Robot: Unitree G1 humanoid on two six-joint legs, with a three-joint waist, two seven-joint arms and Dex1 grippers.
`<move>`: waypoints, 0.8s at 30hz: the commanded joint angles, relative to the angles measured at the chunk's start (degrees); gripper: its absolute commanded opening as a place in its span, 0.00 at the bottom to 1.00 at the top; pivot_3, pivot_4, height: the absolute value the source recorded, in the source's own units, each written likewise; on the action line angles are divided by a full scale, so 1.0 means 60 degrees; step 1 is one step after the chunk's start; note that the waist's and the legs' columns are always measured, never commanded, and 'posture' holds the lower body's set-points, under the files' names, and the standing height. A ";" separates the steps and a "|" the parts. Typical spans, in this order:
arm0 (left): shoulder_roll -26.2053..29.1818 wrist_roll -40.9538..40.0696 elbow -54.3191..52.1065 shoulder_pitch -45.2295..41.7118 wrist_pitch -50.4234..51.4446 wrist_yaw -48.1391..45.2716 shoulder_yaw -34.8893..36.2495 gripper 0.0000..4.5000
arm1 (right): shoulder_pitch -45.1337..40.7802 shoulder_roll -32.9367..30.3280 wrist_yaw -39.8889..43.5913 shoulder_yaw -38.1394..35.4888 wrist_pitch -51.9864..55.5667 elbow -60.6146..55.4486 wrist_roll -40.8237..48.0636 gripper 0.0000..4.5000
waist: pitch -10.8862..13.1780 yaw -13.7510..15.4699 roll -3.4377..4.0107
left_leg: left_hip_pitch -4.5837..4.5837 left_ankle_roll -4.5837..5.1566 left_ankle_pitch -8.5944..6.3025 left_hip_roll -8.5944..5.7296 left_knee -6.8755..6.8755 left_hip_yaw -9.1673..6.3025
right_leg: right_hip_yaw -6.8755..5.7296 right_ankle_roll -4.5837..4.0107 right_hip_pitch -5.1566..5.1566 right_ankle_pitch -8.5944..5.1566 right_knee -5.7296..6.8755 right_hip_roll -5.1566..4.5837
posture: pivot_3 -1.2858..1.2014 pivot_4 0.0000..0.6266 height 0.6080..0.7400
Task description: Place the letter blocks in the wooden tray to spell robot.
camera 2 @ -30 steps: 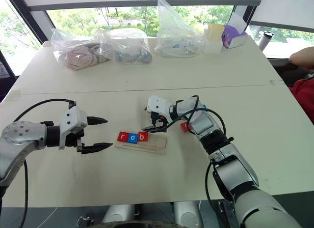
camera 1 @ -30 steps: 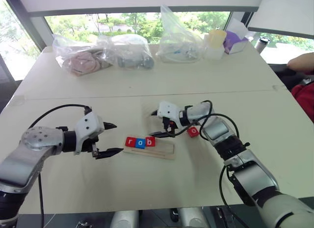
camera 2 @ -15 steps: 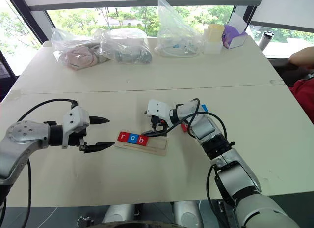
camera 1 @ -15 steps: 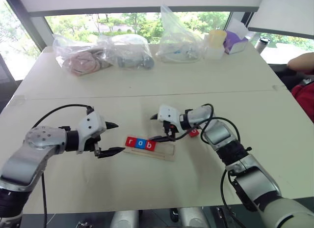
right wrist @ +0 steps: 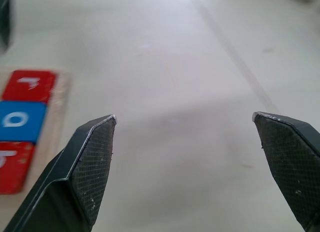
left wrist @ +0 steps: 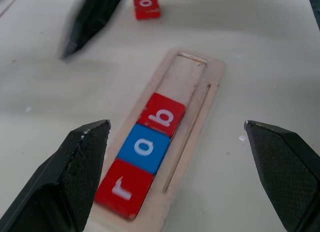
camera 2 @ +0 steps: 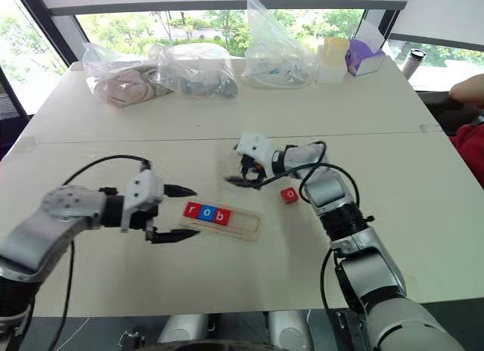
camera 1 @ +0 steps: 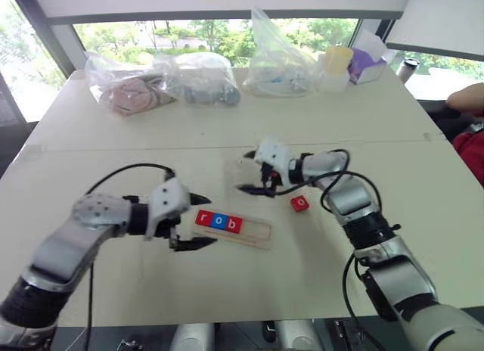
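Observation:
The wooden tray lies mid-table with three letter blocks in its left end: a red r, a blue o and a red b. Its right end is bare. A loose red o block lies on the table to the tray's right. My left gripper is open at the tray's left end, its fingers either side of the r block, as the left wrist view shows. My right gripper hangs open above the table behind the tray, holding nothing.
Clear plastic bags with contents line the table's far side, with a yellow-lidded cup and a purple box at the back right. A person's arm shows at the right edge. A seam crosses the table.
My left gripper has moved right, up to the tray's left end. My right gripper has risen and drawn back from the tray, leaving the loose red o block uncovered.

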 commanded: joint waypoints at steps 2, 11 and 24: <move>-0.0296 0.1118 0.0319 0.0050 -0.1418 0.0524 -0.0250 1.00 | 0.1490 -0.0591 -0.1118 -0.1377 0.1982 -0.2639 0.0332 0.99 | -0.0002 0.0009 -0.0002 | -0.0001 0.0000 0.0000 0.0000 0.0000 0.0002 | -0.0003 0.0001 0.0001 0.0000 0.0001 0.0005 | 0.52 0.24 1.00; -0.0058 0.2109 0.0778 0.0255 -0.3148 0.0327 -0.0342 1.00 | 0.3718 -0.1095 -0.2378 -0.3123 0.5059 -0.5912 0.1172 0.99 | -0.0003 -0.0030 0.0005 | 0.0016 0.0002 0.0000 0.0014 0.0003 0.0007 | 0.0005 -0.0050 0.0000 -0.0008 0.0006 0.0024 | 0.52 0.24 1.00; -0.0060 0.3744 0.2326 -0.0058 -0.4973 0.0256 -0.0920 1.00 | 0.5159 -0.1589 -0.3156 -0.3746 0.5790 -0.6704 0.1783 0.99 | -0.0005 -0.0014 0.0006 | 0.0013 0.0003 0.0000 0.0014 0.0007 0.0030 | 0.0000 -0.0044 0.0009 -0.0011 -0.0002 0.0025 | 0.52 0.24 1.00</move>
